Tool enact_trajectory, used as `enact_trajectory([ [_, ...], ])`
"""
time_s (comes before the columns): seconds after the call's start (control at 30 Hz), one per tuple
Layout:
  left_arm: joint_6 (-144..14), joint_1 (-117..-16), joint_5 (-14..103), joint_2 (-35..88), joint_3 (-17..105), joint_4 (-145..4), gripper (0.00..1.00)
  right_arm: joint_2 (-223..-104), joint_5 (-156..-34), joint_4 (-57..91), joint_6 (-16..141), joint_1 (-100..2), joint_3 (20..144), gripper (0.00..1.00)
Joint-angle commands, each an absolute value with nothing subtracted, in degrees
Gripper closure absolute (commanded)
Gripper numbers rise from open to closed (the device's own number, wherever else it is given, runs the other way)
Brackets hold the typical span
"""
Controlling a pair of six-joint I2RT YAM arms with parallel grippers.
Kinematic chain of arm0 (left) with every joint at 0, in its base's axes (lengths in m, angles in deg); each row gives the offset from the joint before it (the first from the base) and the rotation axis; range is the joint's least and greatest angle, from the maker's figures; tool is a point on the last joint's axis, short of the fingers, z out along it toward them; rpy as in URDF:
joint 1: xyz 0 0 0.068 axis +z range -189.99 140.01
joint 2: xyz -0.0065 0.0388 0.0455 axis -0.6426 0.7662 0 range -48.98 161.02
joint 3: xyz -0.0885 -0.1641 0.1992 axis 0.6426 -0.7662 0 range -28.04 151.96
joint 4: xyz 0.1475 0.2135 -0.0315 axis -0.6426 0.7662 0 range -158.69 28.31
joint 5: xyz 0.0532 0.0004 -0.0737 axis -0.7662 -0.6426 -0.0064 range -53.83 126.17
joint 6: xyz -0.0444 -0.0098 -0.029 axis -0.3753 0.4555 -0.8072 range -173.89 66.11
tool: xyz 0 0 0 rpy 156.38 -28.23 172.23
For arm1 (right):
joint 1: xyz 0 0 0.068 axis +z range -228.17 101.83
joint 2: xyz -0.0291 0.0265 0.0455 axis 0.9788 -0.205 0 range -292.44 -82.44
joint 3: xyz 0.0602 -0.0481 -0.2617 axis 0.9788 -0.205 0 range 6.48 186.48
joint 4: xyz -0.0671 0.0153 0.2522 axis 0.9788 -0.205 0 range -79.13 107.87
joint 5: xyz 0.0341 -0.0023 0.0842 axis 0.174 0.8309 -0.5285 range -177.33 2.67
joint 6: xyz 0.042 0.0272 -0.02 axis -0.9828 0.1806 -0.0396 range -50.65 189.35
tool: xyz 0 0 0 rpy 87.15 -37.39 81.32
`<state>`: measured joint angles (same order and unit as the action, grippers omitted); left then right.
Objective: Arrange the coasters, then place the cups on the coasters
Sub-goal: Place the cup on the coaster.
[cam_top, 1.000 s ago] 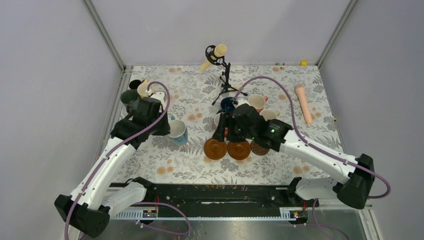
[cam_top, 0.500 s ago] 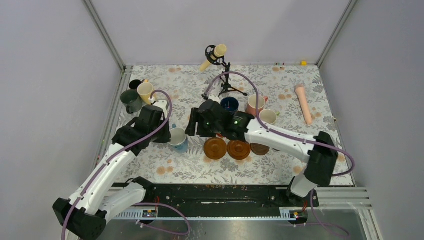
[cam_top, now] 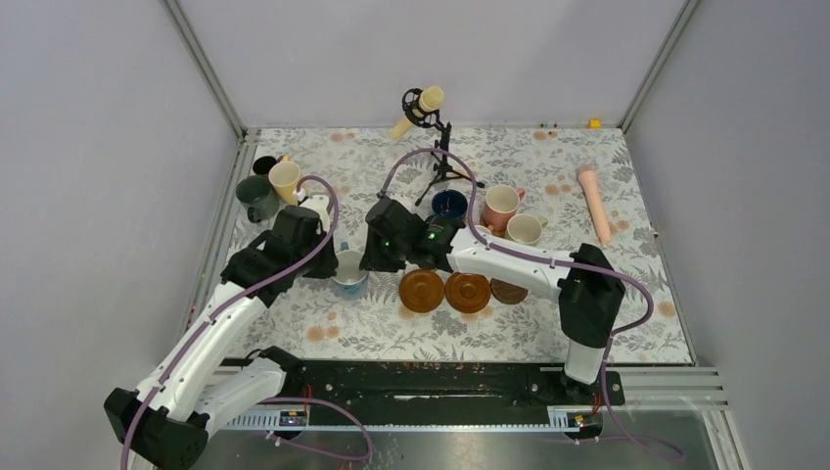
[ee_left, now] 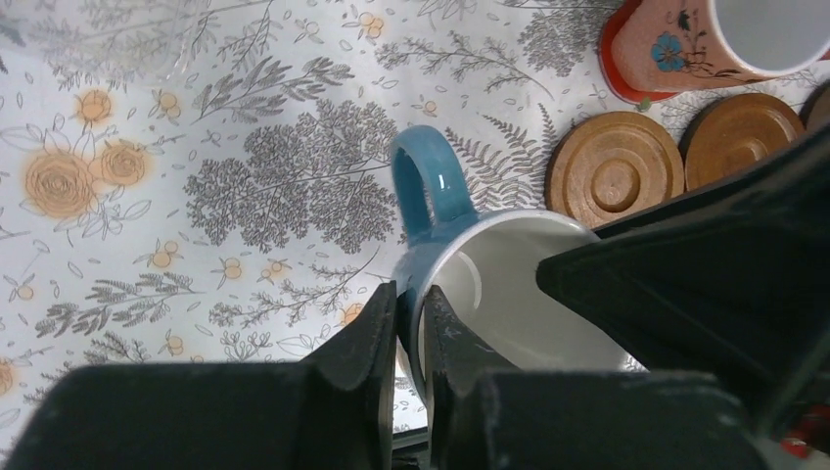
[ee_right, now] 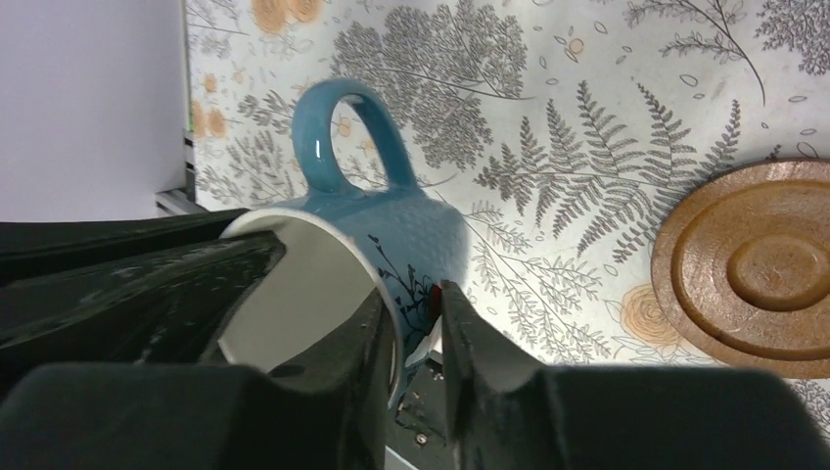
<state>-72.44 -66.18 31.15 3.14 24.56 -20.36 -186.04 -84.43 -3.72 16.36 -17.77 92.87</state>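
Left gripper (ee_left: 408, 300) and right gripper (ee_right: 413, 305) both seemingly clench the blue mug (ee_left: 489, 284) by its rim (stiff, slick, breakable), just left of the wooden coaster (ee_left: 614, 168).

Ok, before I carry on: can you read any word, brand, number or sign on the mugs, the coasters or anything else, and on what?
No text can be read in any view.
blue mug: a dark plant motif, no lettering.
pink mug: a painted blue flower, no words.
wooden coasters: turned rings only, no mark.
tablecloth: printed ferns and flowers only.
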Motion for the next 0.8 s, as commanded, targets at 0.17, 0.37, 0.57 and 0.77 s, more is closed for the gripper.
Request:
enact_trajectory([
  [0.17, -73.39, -66.36, 35.54, 1.56, 26.56, -25.43, 0.79, -184.58, -84.72, -2.74, 18.25, -17.44, 95.51, 1.0],
  [0.37, -75.69, -66.36, 34.66, -1.18, 29.55, -24.74, 0.36, -180.8, -86.2, -2.67, 20.15, -18.74, 92.9, 1.0],
  [0.57, -75.8, -66.33, 31.65, -5.74, 33.42, -24.85, 0.01, -173.28, -85.75, -7.03, 24.83, -22.34, 90.35, 1.0],
  [0.77, -73.29, -66.29, 24.11, -12.1, 32.26, -28.39, 0.01, -163.22, -73.46, -15.87, 32.09, -24.98, 89.01, 1.0],
])
